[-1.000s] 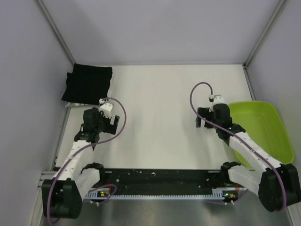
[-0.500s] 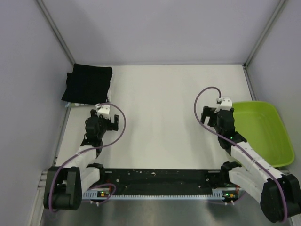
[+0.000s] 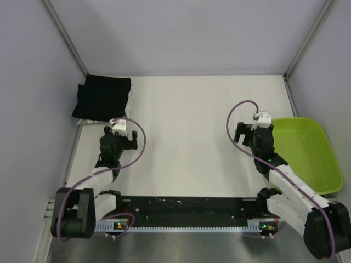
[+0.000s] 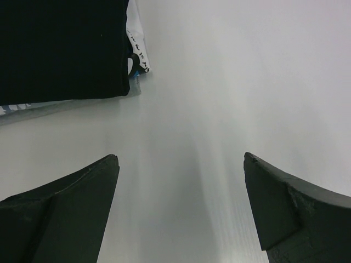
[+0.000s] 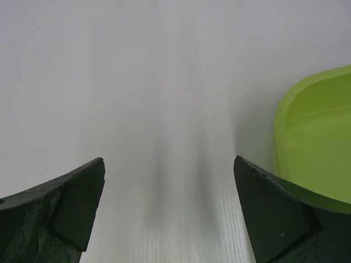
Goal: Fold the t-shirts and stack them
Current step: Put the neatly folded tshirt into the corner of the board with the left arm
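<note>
— How does the black t-shirt [image 3: 103, 97] look?
— It is folded into a flat, roughly square packet, plain and dark. In the left wrist view it lies ahead of the left gripper [image 4: 181, 208] and off to the left of its jaws, apart from them.

— And the light blue t-shirt [image 4: 137, 56]?
— It lies under the black one. Only its edges stick out on the side nearest the jaws: a pale strip, and a corner with dark marks (too small to read).

— How many of each thing?
— Two shirts in one stack, one lime-green tray [image 5: 312, 137], two arms.

— How do the jaws stand?
— The left gripper's are spread wide with bare table [image 3: 186, 120] between them. The right gripper [image 5: 170, 208] is spread just as wide and holds nothing. The tray sits just beside its right-hand finger [image 5: 279, 219], ahead and to that side. The stack is well apart from this gripper, across the table.
</note>
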You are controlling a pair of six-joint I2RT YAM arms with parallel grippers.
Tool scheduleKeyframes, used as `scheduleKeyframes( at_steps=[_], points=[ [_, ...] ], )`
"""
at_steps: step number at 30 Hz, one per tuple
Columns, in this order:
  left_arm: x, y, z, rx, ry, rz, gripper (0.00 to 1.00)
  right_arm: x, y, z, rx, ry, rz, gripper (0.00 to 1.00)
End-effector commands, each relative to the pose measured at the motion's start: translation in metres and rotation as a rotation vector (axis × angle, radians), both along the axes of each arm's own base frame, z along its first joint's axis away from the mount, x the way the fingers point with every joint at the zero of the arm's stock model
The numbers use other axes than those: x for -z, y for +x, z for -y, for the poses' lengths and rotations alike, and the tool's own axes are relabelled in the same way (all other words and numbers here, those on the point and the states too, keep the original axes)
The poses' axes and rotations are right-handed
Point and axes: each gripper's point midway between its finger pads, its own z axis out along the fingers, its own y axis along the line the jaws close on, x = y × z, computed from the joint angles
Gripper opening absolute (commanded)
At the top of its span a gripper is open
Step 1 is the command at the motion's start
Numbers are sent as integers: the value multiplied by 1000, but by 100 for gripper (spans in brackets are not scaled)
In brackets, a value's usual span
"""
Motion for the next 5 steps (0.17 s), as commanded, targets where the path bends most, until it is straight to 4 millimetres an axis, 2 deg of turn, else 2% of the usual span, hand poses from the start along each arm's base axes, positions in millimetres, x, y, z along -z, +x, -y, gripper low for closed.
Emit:
scheduleKeyframes(
  at_steps=[1,5],
  points=[
    [-20,14,-3,-27,-15,49,99,-13,5,2,14,8,56,99],
    [-22,13,-4,-16,11,66,99,-13,5,3,16,7,58,99]
  ],
)
